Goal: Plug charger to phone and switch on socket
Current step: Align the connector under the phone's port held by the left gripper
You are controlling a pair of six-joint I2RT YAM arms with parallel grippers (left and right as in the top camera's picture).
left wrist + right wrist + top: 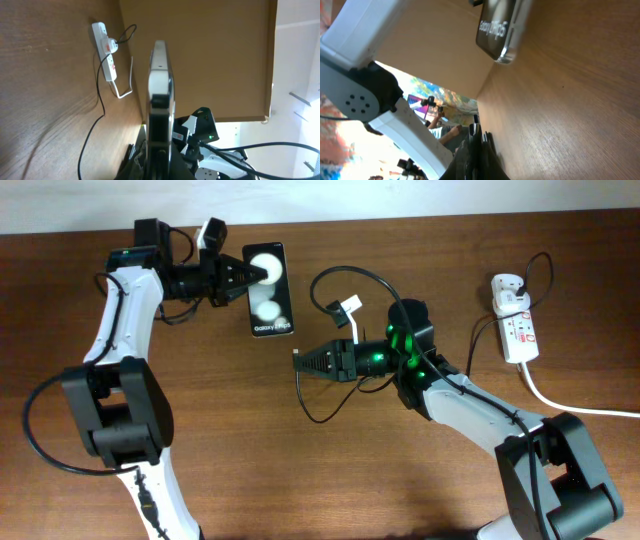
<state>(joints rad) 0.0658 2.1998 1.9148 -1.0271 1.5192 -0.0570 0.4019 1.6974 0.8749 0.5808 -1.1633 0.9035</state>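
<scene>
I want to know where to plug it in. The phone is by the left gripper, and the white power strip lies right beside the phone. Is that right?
Not quite. The phone is by the left gripper, but the white power strip does not lie beside it: it lies far off at the other end of the table. The overhead view shows this.

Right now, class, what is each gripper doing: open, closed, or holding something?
Left gripper: closed on the phone at its edge.
Right gripper: closed on the charger near its tip.
</scene>
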